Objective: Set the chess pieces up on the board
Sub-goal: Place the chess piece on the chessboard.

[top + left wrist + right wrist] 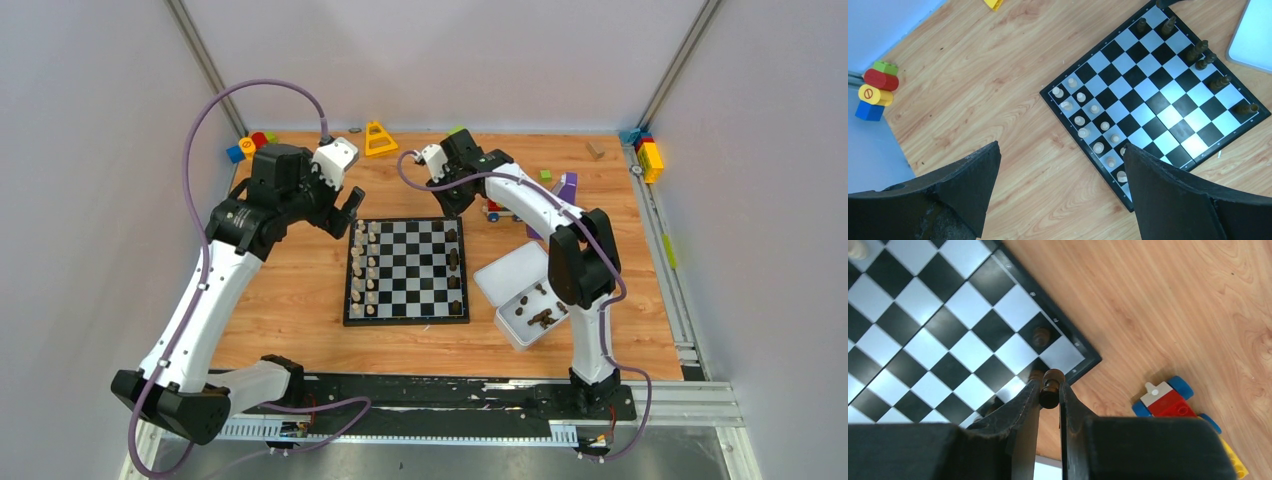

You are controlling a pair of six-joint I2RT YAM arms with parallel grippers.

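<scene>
- Half done at a guess: cream pieces [364, 270] lined along the 9 o'clock edge of the board [407, 321], a few dark pieces [454, 262] along its 3 o'clock edge, and more dark spares [541, 318] lying in the white tray [497, 283] at 4 o'clock from the board.
- Right gripper [1049, 387]: nearly shut, pinching one held piece [1052, 376], long axis roughly in line with the fingers.
- Hangs over the board's 1 o'clock corner in the top view.
- From the fingertips in the wrist view: bare pale corner square [1068, 354] near at 1 o'clock, a standing neighbour [1041, 336] at 12 o'clock.
- Left gripper [1060, 147]: spread wide, holding nothing, off the board at 11 o'clock.
- Nearer arm for this corner: the right.
- Calls for a short drop toward 1 o'clock, steering clear of the neighbour, which looks light enough to tip.
</scene>
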